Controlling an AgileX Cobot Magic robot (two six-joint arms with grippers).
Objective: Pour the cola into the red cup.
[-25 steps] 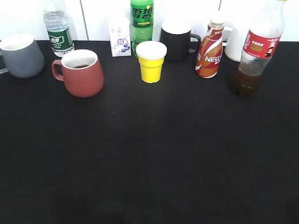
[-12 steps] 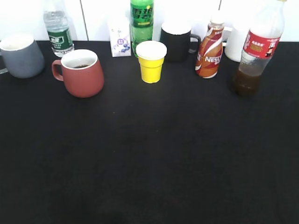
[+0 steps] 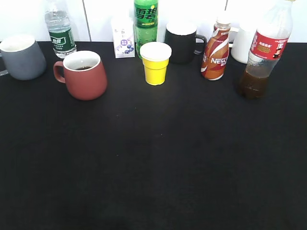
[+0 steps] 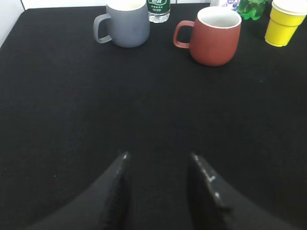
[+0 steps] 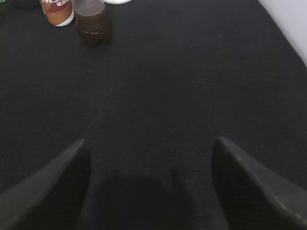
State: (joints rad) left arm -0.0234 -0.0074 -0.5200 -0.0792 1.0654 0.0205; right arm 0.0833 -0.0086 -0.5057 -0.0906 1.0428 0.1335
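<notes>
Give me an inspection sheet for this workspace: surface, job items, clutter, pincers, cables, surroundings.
Surface: black cloth, no spills seen.
Job's things: cola bottle upright far right, dark liquid low; red cup upright at left, a little dark liquid inside.
Clutter: grey mug, water bottle, small carton, Sprite bottle, yellow cup, black mug, Nescafe bottle, white vessel.
Pincers: left pincer and right pincer open, empty, near edge.
Cables: nothing seen.
Surroundings: white wall behind.

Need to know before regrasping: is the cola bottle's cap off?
No: the cola bottle stands upright with a yellow cap at its top.
</notes>
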